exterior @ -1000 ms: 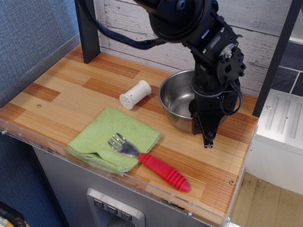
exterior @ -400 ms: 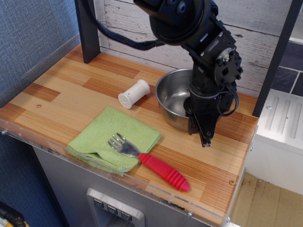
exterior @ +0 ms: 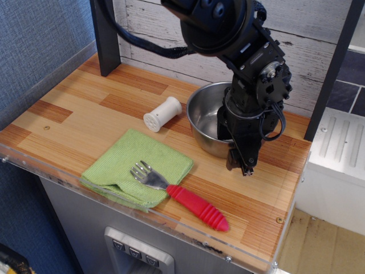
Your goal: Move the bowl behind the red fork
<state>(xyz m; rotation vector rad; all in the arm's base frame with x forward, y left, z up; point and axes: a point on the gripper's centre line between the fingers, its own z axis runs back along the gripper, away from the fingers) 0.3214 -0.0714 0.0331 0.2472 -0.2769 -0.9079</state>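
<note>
Wooden counter (exterior: 74, 108): gripper (exterior: 242, 165) appears open over bowl (exterior: 208, 117) near wall, positioned to drag it behind red fork (exterior: 182, 197).

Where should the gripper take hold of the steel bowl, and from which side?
Probably the rolled rim of the bowl, one finger inside the wall and one outside, coming down from above. It stands upright and open, and its wall is thin enough to pinch.

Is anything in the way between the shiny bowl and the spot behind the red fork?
Nothing visible blocks it. The round stainless-steel bowl sits just behind the red-handled metal fork, with only bare wooden tabletop between.
</note>
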